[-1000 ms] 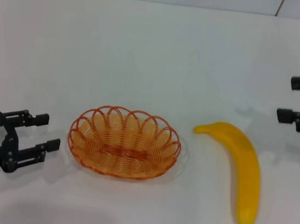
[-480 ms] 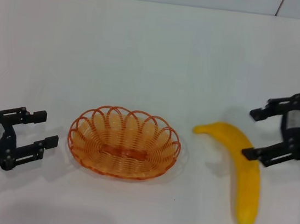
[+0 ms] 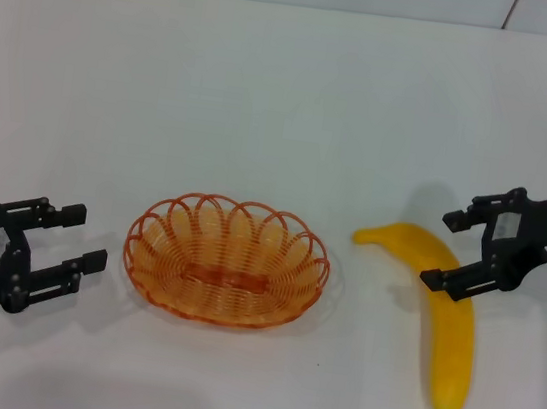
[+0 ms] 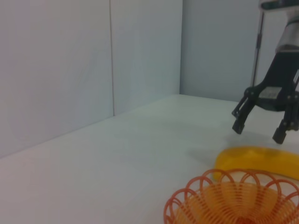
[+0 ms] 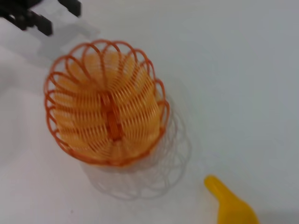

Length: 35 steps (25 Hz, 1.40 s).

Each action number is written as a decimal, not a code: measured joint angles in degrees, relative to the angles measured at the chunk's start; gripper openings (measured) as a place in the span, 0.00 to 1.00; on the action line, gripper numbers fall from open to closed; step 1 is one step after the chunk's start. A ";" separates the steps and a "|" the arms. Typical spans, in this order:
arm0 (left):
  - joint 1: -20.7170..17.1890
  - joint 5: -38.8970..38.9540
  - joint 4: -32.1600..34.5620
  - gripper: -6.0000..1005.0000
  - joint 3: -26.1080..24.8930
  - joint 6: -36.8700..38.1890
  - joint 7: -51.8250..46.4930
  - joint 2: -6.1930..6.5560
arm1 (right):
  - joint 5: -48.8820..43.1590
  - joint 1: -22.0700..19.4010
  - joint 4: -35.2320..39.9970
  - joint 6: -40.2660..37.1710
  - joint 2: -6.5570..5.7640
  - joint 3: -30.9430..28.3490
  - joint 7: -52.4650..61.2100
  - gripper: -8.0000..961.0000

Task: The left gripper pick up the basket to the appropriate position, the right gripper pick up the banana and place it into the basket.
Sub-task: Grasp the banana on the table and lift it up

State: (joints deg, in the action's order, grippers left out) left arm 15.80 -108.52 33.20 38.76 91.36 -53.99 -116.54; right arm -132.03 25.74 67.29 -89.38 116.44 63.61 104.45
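Right now my right gripper (image 3: pixel 451 250) hovers over the banana (image 3: pixel 445 318), jaws spread wide, straddling the upper stretch just below the stem end. From the left wrist view it looks a little above the fruit, not touching.

Banana lies on the white table (image 3: pixel 288 96), right of the basket (image 3: pixel 227 260), near it but apart. Stem points toward the basket, dark tip toward me.

Handling guess: smooth, glossy skin, so probably slippery; rounded and curved, so it may roll or pivot if pinched off-centre. Looks light. I'd grip across the thick middle, fingers square to its length, not the tapered stem. Current spot is somewhat stem-side, so the tip end could sag.

Basket sits empty, left of centre. Open wire loops, likely light and stiff with a bit of springiness. Scalloped rim is the obvious hold: one finger inside, one outside.

Left gripper (image 3: pixel 75 238) is low beside the basket's left edge, jaws apart, holding nothing, clear of the rim.
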 joint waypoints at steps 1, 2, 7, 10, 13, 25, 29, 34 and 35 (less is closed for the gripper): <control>0.01 0.01 0.00 0.60 0.00 0.00 0.01 0.00 | -0.18 0.02 -0.64 0.39 0.00 0.04 0.06 0.92; 0.01 0.02 0.00 0.60 0.00 0.00 0.01 0.00 | -0.34 0.05 -1.26 0.79 0.00 0.11 0.09 0.92; 0.03 0.04 0.00 0.60 0.00 0.03 0.03 0.00 | -1.34 0.15 -2.64 1.70 -0.08 0.65 0.11 0.92; 0.03 -0.02 0.00 0.60 0.00 0.04 0.03 0.00 | -1.56 0.16 -3.50 2.19 -0.07 0.80 -0.05 0.92; 0.03 -0.02 0.02 0.60 0.00 0.03 0.03 0.00 | -1.57 0.16 -4.30 2.40 -0.11 0.88 -0.36 0.92; 0.03 0.01 0.03 0.60 0.00 0.06 0.03 0.00 | -1.72 0.91 -7.66 4.77 -0.25 0.90 0.76 0.92; -0.02 0.20 0.03 0.60 0.00 0.05 0.03 0.00 | -1.71 2.06 -10.10 5.43 -0.28 0.83 0.96 0.92; -0.12 0.28 0.03 0.60 0.00 0.06 0.03 0.00 | -1.67 2.33 -10.57 5.46 -0.26 0.81 1.06 0.92; -0.12 0.28 0.03 0.60 0.00 0.06 0.03 0.00 | -1.67 2.33 -10.57 5.46 -0.25 0.83 1.18 0.92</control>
State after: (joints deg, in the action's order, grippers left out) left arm 15.68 -108.24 33.23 38.76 91.42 -53.96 -116.54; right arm -133.70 28.07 56.72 -83.93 116.19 64.44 105.63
